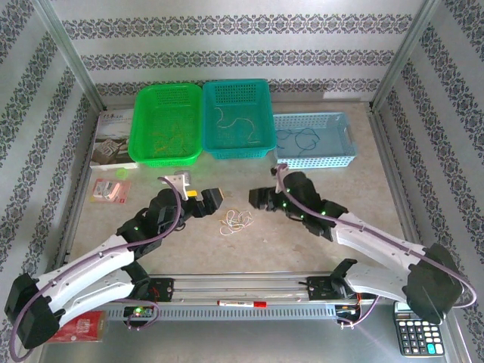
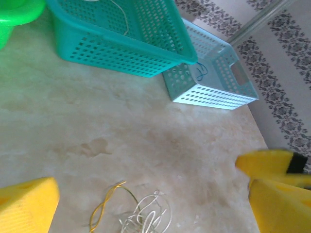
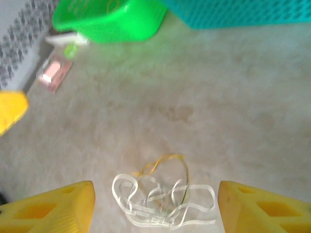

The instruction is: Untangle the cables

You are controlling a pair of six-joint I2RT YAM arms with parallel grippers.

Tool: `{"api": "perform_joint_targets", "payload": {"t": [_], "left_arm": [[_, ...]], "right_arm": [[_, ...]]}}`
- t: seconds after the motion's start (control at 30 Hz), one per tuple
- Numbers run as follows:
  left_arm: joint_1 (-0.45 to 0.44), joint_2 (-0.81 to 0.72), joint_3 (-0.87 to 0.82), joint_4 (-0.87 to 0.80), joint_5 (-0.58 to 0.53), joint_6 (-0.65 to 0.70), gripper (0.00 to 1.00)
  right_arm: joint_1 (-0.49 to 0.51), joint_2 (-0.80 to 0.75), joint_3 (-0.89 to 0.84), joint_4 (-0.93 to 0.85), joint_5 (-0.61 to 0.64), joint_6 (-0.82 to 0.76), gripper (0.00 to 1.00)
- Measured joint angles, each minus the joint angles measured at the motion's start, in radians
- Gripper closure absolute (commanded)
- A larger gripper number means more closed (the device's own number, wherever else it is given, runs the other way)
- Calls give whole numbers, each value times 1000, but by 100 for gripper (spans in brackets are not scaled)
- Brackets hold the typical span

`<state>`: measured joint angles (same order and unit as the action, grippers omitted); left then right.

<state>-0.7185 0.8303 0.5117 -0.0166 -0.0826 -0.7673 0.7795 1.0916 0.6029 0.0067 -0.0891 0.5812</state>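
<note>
Right wrist: right gripper (image 3: pixel 155 208) spread wide, holding nothing, yellow fingers (image 3: pixel 53 211) flanking the cables (image 3: pixel 163 199) lying on the table (image 3: pixel 204 97). Left gripper (image 2: pixel 150 206) likewise wide apart, empty, near the same tangle.

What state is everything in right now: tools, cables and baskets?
Left tool, open, empty.
Right tool, open, empty.
Cables, tangled white and yellow strands on the table between the tools.
Green basket, upright, holds thin yellowish strands.
Teal basket, upright, holds a white strand.
Light blue basket, upright, holds a blue strand.
</note>
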Motion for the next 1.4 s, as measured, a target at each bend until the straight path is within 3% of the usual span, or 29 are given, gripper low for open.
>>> {"api": "perform_joint_targets", "payload": {"t": [0.23,0.73,0.83,0.93,1.07,1.4], "left_arm": [[21,26,0,-40,11,-12,0],[34,53,0,-52,48,-27,0],[37,54,0,-52,53,-27,0],[40,63,0,-52,56,-27,0],[47,76,0,-52,68,-27,0],[53,125,0,-51,95,-14,1]], "right_arm": [[96,72,-25,15,14,24,34],[109,328,76,75,-64,22,44],[109,369,93,91,-78,17,53],[109,405,113,98,-88,12,69],[108,418,122,105,-101,3,98],[106,251,-2,110,-98,4,100]]}}
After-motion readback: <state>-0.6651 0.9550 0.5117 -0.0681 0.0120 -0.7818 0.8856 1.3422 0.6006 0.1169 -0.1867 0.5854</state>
